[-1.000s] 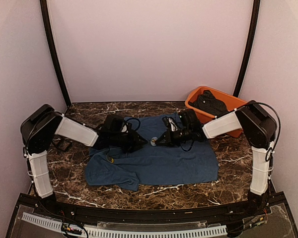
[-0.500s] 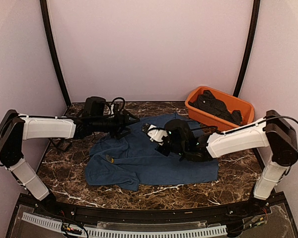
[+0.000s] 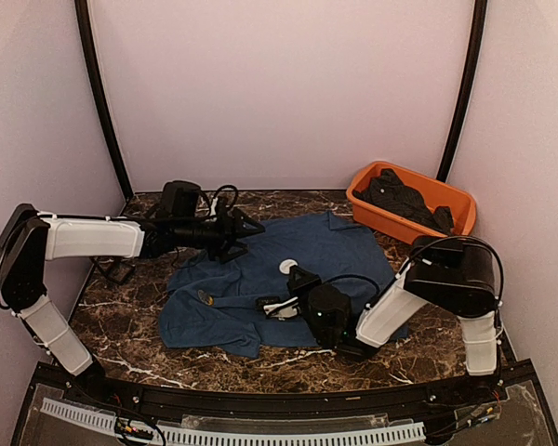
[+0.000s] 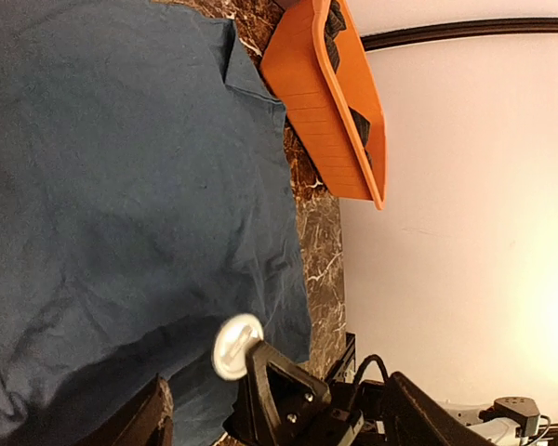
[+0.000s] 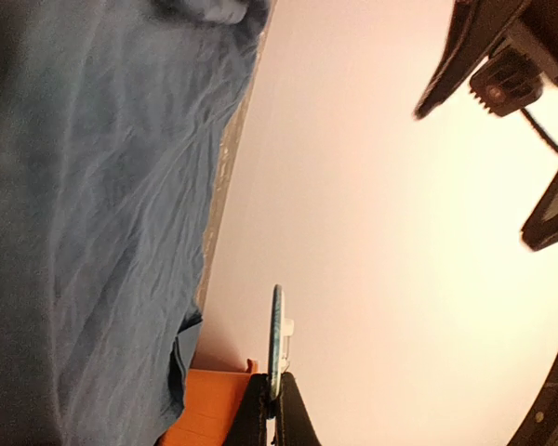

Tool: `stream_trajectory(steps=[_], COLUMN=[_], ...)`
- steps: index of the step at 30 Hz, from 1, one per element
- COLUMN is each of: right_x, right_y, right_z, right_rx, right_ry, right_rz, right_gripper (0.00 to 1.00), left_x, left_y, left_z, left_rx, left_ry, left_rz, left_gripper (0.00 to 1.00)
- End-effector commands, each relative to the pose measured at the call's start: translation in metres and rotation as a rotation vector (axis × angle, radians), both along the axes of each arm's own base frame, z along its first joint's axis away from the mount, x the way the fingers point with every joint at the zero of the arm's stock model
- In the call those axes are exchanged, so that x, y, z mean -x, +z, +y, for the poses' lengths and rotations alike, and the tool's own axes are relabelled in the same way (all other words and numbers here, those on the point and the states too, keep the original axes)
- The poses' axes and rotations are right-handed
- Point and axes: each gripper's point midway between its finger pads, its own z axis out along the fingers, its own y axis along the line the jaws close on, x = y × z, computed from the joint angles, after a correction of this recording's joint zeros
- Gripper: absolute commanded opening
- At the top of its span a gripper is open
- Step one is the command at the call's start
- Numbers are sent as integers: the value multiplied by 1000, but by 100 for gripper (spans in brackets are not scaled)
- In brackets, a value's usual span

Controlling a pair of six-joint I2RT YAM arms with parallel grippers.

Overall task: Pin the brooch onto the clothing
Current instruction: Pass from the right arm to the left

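Note:
The clothing [image 3: 339, 246], a dark blue T-shirt, lies spread flat on the marble table [image 3: 260, 367]. My right gripper [image 3: 292, 272] hovers over its middle, shut on the edge of the brooch [image 3: 287, 266], a small white disc. In the right wrist view the brooch [image 5: 276, 334] stands edge-on between my shut fingertips [image 5: 275, 395], with the shirt [image 5: 74, 186] on the left. My left gripper [image 3: 254, 226] is open and empty above the shirt's far left edge, apart from the brooch. The left wrist view shows the brooch [image 4: 235, 346] over the shirt [image 4: 121, 167].
An orange tub [image 3: 451, 197] holding dark cloth [image 3: 395, 195] stands at the back right, just beyond the shirt; it also shows in the left wrist view [image 4: 321, 102]. A small black object [image 3: 121, 271] lies on the table under the left arm.
The left gripper has opened wider and risen. The right arm has turned its wrist far round and risen a little, still holding the brooch.

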Motion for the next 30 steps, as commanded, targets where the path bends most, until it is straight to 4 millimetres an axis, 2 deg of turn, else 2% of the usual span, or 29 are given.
stream_trajectory(steps=[1, 6, 9, 10, 11, 12, 17, 21, 30], right_x=[14, 23, 26, 28, 29, 31, 32, 32, 32], right_y=[120, 138, 143, 143, 144, 145, 148, 145, 141], right_z=[0, 9, 10, 10, 10, 11, 10, 11, 10], right_rx=[-401, -417, -424, -427, -429, -430, -433, -426, -432], right_ry=[3, 46, 52, 57, 61, 63, 65, 64, 65], right_rz=[-268, -298, -302, -301, -301, -301, -304, -300, -290], right_gripper=[0, 0, 0, 0, 0, 0, 0, 0, 0], left_x=[-7, -11, -13, -11, -14, -12, -13, -10, -12], left_y=[14, -11, -16, -22, -19, -25, -27, -25, -10], left_z=[-7, -14, -24, -26, -29, -30, -35, -34, -18], left_rx=[-14, -108, -62, -46, -19, -11, 19, 31, 145], left_ry=[-49, -133, -160, -173, -170, -177, -196, -199, -148], left_rz=[-46, -38, -43, -27, -35, -22, -26, -33, -52], left_gripper=[77, 73, 67, 62, 60, 55, 31, 29, 33])
